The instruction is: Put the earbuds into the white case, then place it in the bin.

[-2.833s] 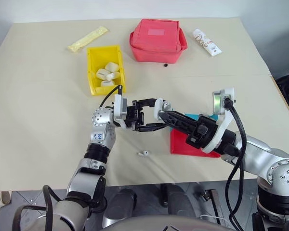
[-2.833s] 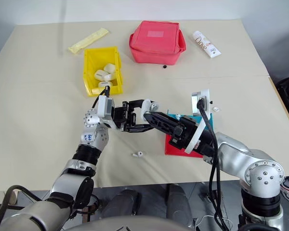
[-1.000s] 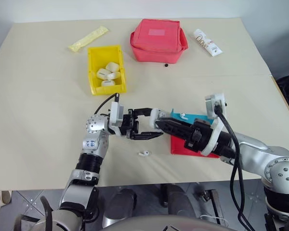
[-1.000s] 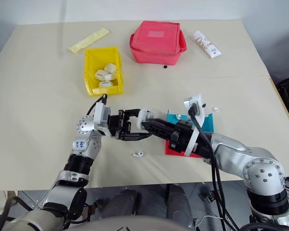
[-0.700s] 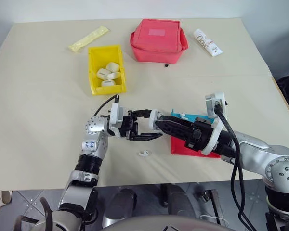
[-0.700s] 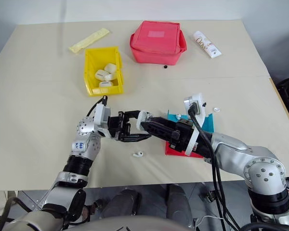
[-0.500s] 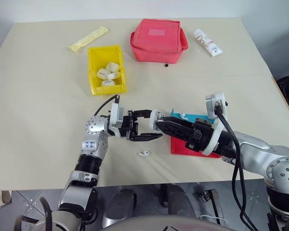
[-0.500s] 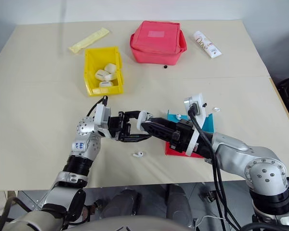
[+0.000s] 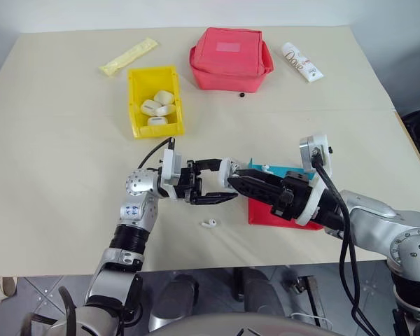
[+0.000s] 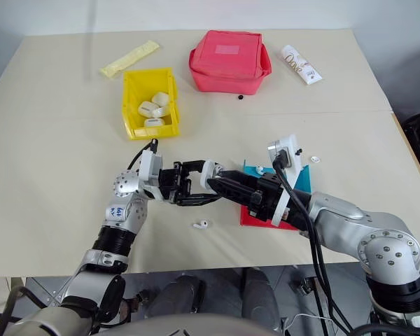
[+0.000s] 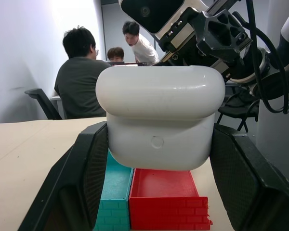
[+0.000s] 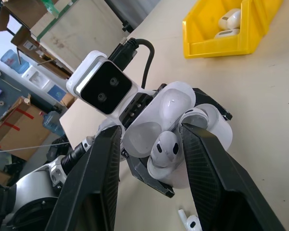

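Right wrist view: left pincer [image 12: 149, 159] grips white case [image 12: 178, 103]; right pincer [image 12: 151, 149] is part open at an earbud [image 12: 164, 148]

head pair: high, down on table [image 9: 56, 175] | wrists: close, facing, sharing case [image 11: 159, 115]

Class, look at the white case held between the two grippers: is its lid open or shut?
Open. In the right wrist view the white case shows its lid flipped back, with an earbud at its mouth between the right gripper fingers.
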### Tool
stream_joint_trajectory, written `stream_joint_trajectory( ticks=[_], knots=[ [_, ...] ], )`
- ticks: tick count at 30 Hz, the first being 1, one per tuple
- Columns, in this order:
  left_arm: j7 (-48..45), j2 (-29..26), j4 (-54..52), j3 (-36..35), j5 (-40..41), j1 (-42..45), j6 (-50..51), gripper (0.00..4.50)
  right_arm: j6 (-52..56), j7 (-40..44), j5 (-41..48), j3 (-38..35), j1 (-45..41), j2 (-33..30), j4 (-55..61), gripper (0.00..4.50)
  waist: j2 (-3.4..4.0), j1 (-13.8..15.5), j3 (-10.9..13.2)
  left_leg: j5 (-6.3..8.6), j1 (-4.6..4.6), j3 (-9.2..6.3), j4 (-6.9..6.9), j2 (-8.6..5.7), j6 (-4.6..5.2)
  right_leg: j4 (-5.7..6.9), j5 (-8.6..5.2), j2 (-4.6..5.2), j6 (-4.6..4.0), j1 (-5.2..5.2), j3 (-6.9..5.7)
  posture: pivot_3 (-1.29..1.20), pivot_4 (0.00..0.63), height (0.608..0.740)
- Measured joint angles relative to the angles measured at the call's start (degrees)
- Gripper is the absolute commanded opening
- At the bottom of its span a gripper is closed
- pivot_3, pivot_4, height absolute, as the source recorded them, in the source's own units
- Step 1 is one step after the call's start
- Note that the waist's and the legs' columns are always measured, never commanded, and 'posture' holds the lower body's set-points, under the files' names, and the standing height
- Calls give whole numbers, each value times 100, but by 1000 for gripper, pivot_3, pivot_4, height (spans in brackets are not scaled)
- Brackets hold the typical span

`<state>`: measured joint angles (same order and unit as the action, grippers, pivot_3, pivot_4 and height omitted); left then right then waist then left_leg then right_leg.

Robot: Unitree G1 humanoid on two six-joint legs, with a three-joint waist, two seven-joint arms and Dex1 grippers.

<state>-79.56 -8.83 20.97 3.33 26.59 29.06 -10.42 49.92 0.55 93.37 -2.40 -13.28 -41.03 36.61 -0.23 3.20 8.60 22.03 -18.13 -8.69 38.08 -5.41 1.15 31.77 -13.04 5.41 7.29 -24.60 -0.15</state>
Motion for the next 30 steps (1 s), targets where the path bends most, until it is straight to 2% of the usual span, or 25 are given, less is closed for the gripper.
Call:
stream_joint_trajectory(
  ticks=[30],
  knots=[
    [6,-130,251,-20,-17,221,-93,2782,14,-4,-43,-34,-106,-577,7,2048,0,11,0,0,-1,0,1,0,0,-3,1,2,1,1,-1,0,150,740]
  ],
)
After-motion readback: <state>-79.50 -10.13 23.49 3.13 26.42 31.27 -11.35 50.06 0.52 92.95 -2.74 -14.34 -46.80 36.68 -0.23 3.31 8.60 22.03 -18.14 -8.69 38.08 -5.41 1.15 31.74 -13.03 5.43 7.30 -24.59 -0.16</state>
